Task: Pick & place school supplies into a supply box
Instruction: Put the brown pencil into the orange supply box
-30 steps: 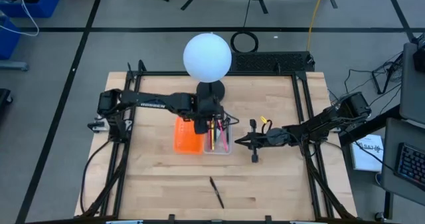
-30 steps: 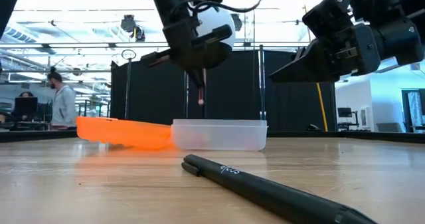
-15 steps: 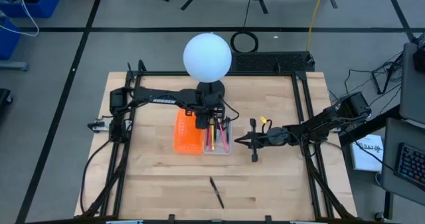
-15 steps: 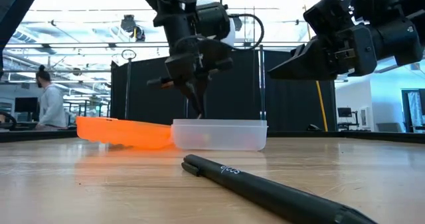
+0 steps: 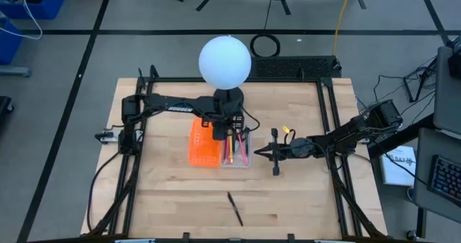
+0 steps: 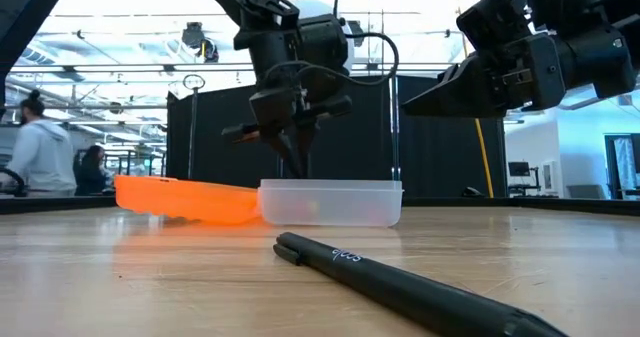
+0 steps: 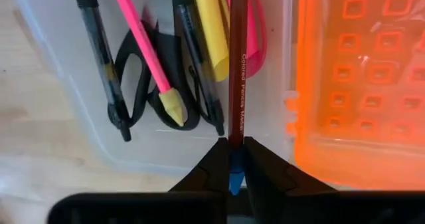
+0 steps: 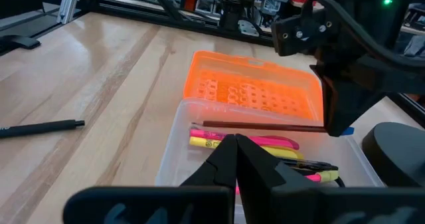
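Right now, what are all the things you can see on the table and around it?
Clear box: one, see-through, middle of the table.
Orange tray: one, orange with holes, touching the clear box's side.
Brown pencil: one, dark brown, held over the clear box.
Pens in the box: two black ones, plus a pink pencil and a yellow marker.
Scissors: one pair, black handles, under the pens.
Black pen: one, alone near the table's front edge.
White ball lamp: one, at the back.
People: two, far behind the table.
Left gripper: pinching the brown pencil.
Right gripper: closed, empty, beside the box.
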Robot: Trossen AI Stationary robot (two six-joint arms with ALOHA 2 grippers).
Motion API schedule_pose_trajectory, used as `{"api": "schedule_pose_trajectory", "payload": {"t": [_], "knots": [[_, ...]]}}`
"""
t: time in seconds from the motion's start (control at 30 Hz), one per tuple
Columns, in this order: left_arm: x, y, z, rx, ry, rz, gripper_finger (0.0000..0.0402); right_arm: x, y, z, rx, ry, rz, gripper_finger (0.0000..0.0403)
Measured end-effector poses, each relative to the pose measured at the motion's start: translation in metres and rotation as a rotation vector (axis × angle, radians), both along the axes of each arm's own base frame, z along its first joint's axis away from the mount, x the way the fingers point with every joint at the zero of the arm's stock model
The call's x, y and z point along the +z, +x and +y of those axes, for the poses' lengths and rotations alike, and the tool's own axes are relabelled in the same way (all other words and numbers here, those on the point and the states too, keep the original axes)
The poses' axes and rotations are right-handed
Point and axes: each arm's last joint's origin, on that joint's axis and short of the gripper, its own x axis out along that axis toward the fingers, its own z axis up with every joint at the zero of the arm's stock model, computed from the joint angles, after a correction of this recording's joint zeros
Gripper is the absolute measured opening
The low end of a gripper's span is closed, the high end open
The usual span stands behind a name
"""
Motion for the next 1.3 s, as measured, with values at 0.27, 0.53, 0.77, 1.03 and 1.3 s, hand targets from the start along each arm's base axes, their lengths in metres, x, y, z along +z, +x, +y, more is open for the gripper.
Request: {"api": "schedule_pose_trajectory", "payload": {"t": [0.27, 0.53, 0.77, 1.03, 1.3], "knots": [[0.001, 0.003, 0.001, 0.107, -0.002, -0.047, 0.0079, 0.000, 0.000, 0.000, -0.004, 0.019, -0.001, 0.0000], [0.002, 0.004, 0.002, 0.178, 0.019, -0.055, 0.0076, 0.000, 0.000, 0.000, -0.004, 0.019, -0.001, 0.0000], [0.031, -0.008, -0.011, 0.183, 0.012, -0.088, 0.0075, 0.000, 0.000, 0.000, -0.014, 0.060, -0.002, 0.0000], [0.087, -0.028, -0.026, 0.216, -0.268, -0.258, 0.0076, 0.001, 0.000, 0.000, -0.020, 0.093, -0.018, 0.0000], [0.064, -0.021, -0.029, 0.271, -0.300, -0.165, 0.0076, 0.004, 0.001, 0.000, -0.019, 0.097, -0.044, 0.0000]]}}
